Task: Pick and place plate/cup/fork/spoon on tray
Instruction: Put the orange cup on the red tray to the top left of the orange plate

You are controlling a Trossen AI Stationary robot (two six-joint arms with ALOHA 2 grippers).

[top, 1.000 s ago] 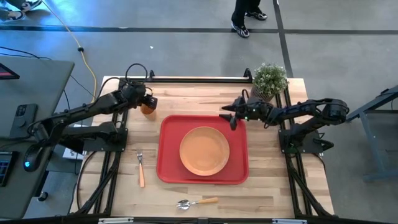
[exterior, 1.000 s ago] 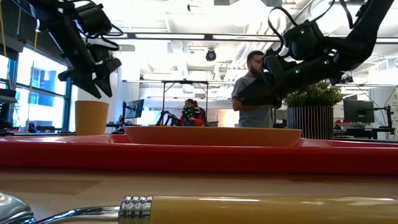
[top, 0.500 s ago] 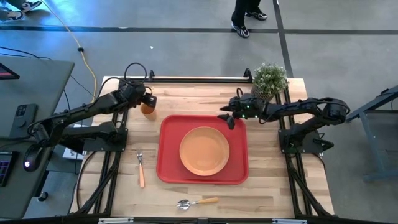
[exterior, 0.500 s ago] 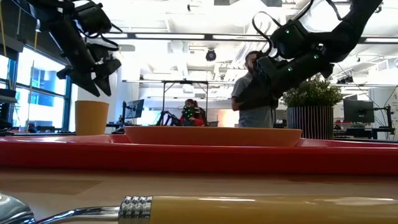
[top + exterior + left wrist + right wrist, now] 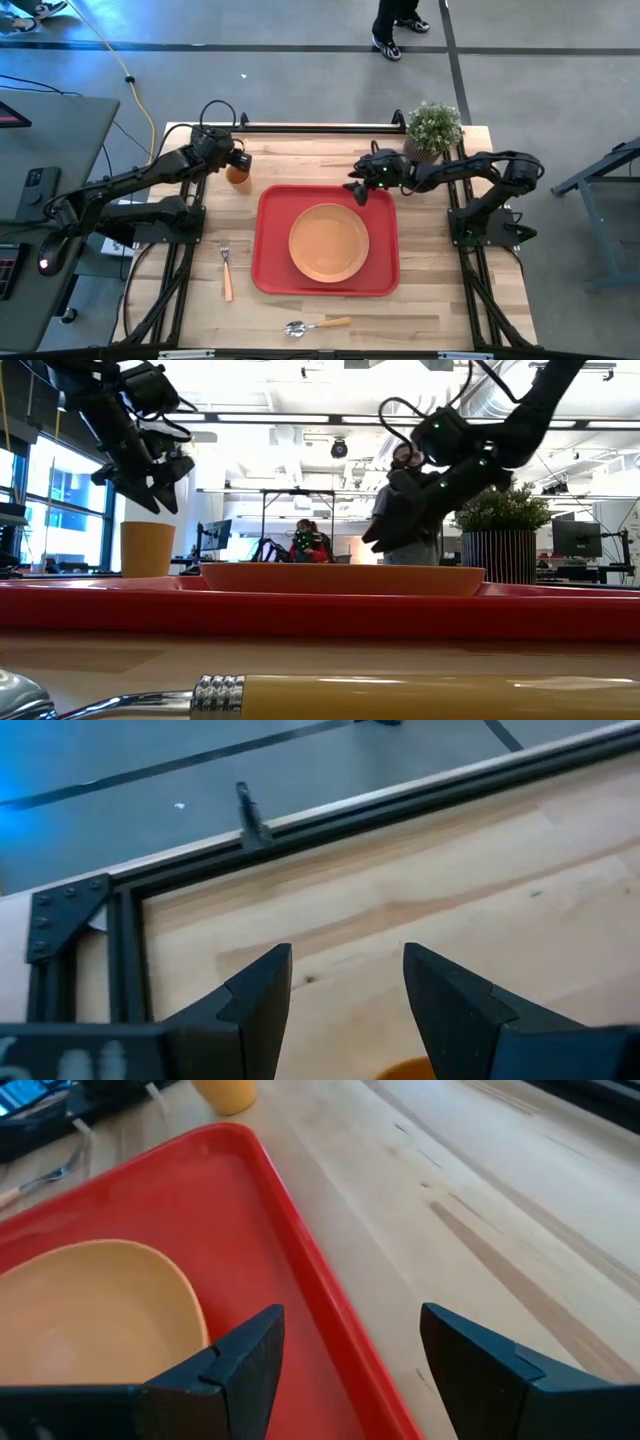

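Left gripper is hovering over the cup at the far left of the table, fingers spread and holding nothing; the wrist view is showing only a sliver of orange between the finger bases. Right gripper is hanging above the far right corner of the tray, fingers likewise spread and empty, with the tray rim passing between them in its wrist view.

Status of items:
- Plate is sitting inside the tray, roughly centred. This item is judged complete.
- Cup is standing upright on the bare table, just beyond the tray's far left corner. Not yet placed.
- Fork is lying on the table to the left of the tray, tines pointing far. Not yet placed.
- Spoon is lying on the table near the front edge, below the tray. Not yet placed.

Assessment: one of four items is done; three are outstanding. The cup appears to be next, given the left gripper's position over it.
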